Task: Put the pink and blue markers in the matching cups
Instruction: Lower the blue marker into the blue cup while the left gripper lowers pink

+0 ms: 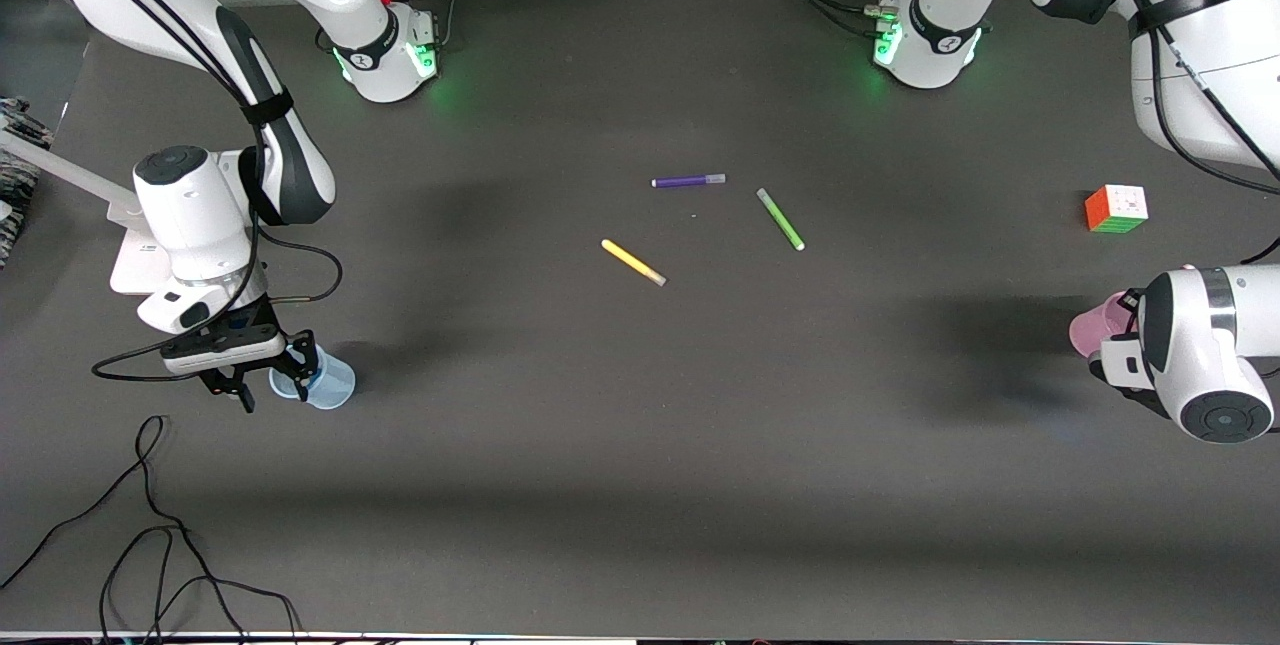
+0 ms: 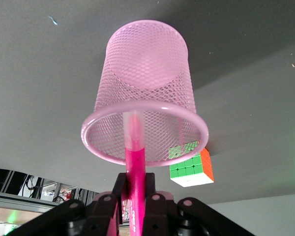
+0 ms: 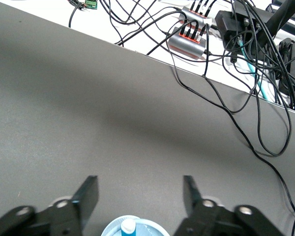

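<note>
The pink cup (image 1: 1088,330) stands at the left arm's end of the table, half hidden by the left arm's wrist. In the left wrist view it is a pink mesh cup (image 2: 147,73). My left gripper (image 2: 136,183) is shut on the pink marker (image 2: 134,162), whose pale end reaches inside the cup. The pale blue cup (image 1: 327,386) stands at the right arm's end. My right gripper (image 1: 272,372) hangs open just above it. In the right wrist view the open gripper (image 3: 138,189) shows the blue marker (image 3: 128,227) standing white tip up in the blue cup (image 3: 110,230).
A purple marker (image 1: 688,181), a green marker (image 1: 780,218) and a yellow marker (image 1: 633,262) lie mid-table. A puzzle cube (image 1: 1116,209) sits farther from the front camera than the pink cup, also in the left wrist view (image 2: 191,167). Loose cables (image 1: 150,525) lie near the front edge.
</note>
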### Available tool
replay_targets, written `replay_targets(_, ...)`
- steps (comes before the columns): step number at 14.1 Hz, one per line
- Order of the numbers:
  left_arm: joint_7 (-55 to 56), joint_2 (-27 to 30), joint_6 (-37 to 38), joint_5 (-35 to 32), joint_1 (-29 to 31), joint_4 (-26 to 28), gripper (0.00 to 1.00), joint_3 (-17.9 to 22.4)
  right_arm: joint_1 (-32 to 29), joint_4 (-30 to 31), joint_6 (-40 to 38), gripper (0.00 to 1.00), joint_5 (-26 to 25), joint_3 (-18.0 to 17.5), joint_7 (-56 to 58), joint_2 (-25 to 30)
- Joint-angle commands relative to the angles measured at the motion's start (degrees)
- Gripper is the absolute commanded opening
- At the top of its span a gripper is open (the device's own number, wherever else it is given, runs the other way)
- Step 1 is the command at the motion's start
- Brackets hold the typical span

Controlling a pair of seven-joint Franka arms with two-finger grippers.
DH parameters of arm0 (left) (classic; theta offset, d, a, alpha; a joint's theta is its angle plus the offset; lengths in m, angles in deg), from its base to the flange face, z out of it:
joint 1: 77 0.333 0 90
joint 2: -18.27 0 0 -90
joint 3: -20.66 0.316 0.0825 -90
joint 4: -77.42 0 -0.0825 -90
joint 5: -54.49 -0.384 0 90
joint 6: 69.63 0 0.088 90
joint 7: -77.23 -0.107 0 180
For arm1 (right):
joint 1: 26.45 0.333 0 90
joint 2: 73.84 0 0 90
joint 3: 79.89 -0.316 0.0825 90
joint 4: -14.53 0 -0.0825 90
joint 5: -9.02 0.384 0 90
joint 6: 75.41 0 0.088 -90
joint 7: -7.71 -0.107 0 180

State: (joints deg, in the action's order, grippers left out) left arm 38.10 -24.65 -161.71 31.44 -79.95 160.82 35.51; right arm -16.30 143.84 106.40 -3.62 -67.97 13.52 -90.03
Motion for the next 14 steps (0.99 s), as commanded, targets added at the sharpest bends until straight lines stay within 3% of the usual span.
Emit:
replay_targets(1,0.64,-0.76,0.33,0.28,-0.65,-1.48,0.95,0.45,0.74,-2.04,-6.35,1.0,-1.15,0.38,0.44,1.59)
replay_targets(2,0.46,-0.68,0.41,0.28,-0.65,-1.48,1.0,0.45,0.83,-3.36,-10.57,1.0,-1.06,0.2,0.35,2.38)
replay_targets(7,0.28,0.64,2.16,0.46,-1.71,-3.84,1.0,0.45,3.28,-13.36,-34.19,1.0,-0.27,-0.15,-2.01,5.2)
replay_targets(8,0.37,1.43,4.43,2.2,-1.62,-5.07,1.0,0.45,4.24,-16.43,-40.08,1.0,1.47,-0.15,-2.2,5.55)
replay_targets(11,2.38,7.22,8.75,4.68,-3.71,-5.26,1.0,0.53,4.52,-25.05,-57.31,1.0,13.06,-0.15,-2.2,6.25)
replay_targets(14,12.47,13.98,12.7,9.14,-6.61,-4.64,1.0,0.36,4.43,-28.24,-69.11,1.0,15.81,0.03,-2.64,9.58)
